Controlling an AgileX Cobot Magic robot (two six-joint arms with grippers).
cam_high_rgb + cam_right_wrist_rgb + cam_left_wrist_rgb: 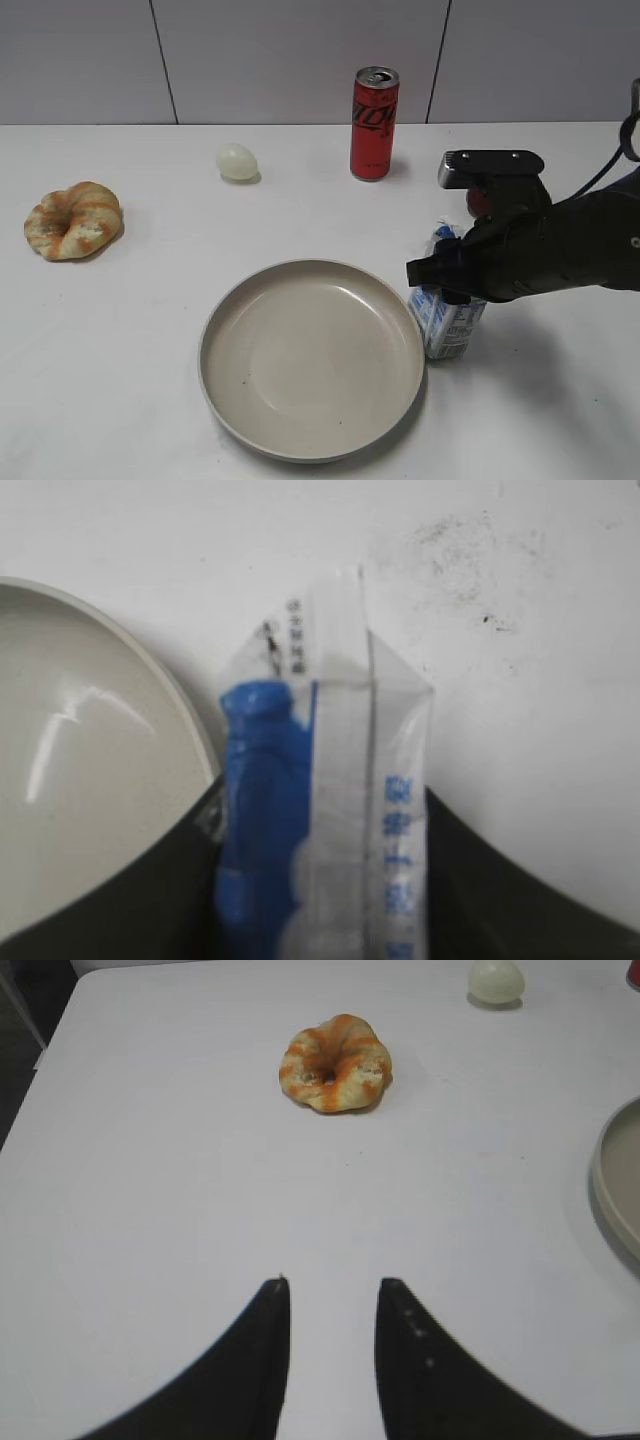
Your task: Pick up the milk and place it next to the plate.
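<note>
Currently I log: right tool (320, 880), matte black, clamped on the milk (320, 810), a glossy white-and-blue gable-top carton standing on the white counter (150, 300) just beside the plate (230, 400), smooth beige, round, raised rim. Left tool (333, 1360) parted, empty.

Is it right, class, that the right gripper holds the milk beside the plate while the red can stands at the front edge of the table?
Not quite. In the exterior view the red can stands at the back by the wall. The rest holds: the right gripper holds the milk beside the plate.
</note>
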